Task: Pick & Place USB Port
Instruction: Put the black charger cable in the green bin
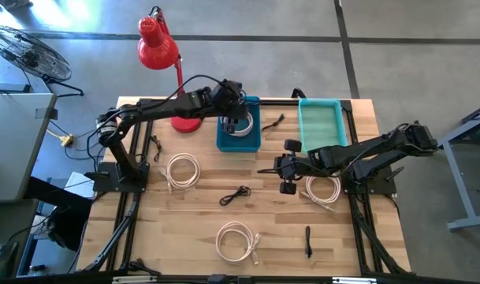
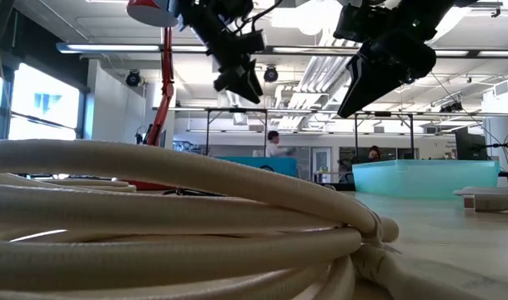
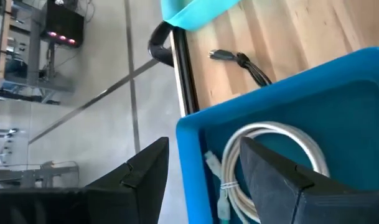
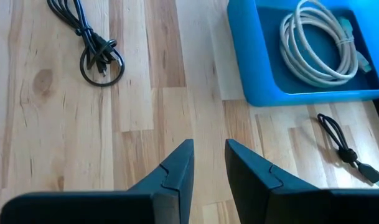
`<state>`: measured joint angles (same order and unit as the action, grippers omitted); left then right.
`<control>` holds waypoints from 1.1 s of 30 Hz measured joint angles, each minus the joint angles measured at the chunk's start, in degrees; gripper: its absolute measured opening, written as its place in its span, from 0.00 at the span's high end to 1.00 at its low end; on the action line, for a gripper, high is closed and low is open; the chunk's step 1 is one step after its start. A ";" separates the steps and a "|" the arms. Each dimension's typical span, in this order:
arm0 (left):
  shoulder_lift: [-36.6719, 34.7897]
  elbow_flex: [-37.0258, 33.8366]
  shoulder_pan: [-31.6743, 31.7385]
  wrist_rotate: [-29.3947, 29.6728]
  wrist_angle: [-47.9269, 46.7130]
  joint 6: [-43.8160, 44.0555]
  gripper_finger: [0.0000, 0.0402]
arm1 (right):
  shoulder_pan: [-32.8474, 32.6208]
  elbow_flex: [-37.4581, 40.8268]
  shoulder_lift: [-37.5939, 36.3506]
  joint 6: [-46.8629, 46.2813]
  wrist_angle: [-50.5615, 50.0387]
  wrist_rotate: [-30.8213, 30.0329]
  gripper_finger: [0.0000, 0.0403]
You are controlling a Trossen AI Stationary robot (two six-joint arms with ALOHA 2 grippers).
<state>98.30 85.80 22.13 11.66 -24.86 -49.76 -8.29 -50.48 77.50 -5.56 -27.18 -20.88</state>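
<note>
Hovering over the blue bin (image 1: 238, 136) at upper centre of the high view, the left gripper (image 1: 238, 120) is seen with jaws about half open and empty; a coiled white cable (image 3: 273, 163) lies in the bin beneath them. The right gripper (image 1: 288, 175), right of centre, is nearly closed and holds nothing. A black USB cable (image 1: 235, 195) is noted loosely coiled at frame centre, just left of the right gripper, so the right arm is judged nearer. The teal tray (image 1: 322, 124) stands at upper right.
</note>
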 joint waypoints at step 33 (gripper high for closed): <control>17.81 21.20 1.46 -13.88 -4.34 0.57 0.52 | -8.49 -0.04 -25.18 -15.03 -18.18 -2.77 0.79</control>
<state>116.12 107.00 23.59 -2.22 -29.21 -49.19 -16.78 -50.52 52.32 -20.59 -45.36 -23.65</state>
